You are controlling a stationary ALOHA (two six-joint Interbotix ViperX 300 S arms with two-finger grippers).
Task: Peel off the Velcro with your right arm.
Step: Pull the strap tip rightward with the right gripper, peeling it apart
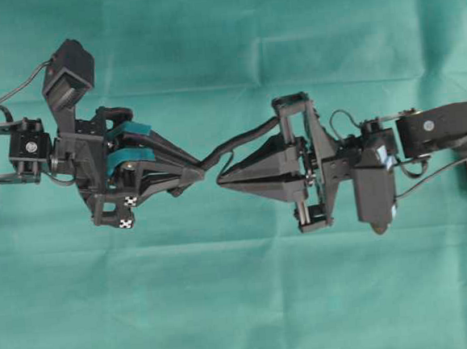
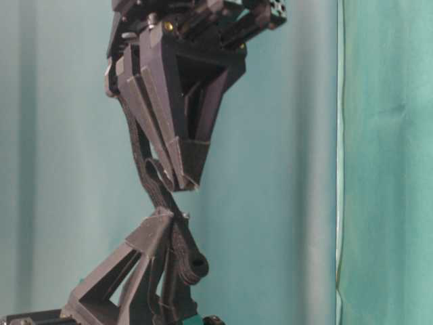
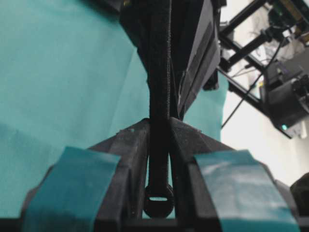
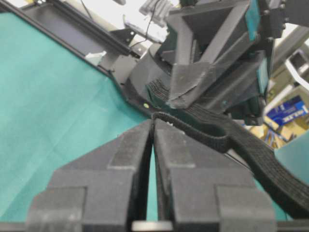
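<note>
No container was in view, only green cloth (image 1: 244, 303) under both arms. The left gripper (image 1: 195, 173) was clamped on the Velcro (image 1: 239, 139) (its rounded end sat between the teal-taped fingers (image 3: 72, 186)). The right gripper (image 1: 222, 178) had pinched one layer's tip, fingers together. The strap hung above the cloth, between the two.

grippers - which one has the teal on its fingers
The left gripper, holding the Velcro; its fingers carry teal tape. The right gripper has plain dark grey fingers.
</note>
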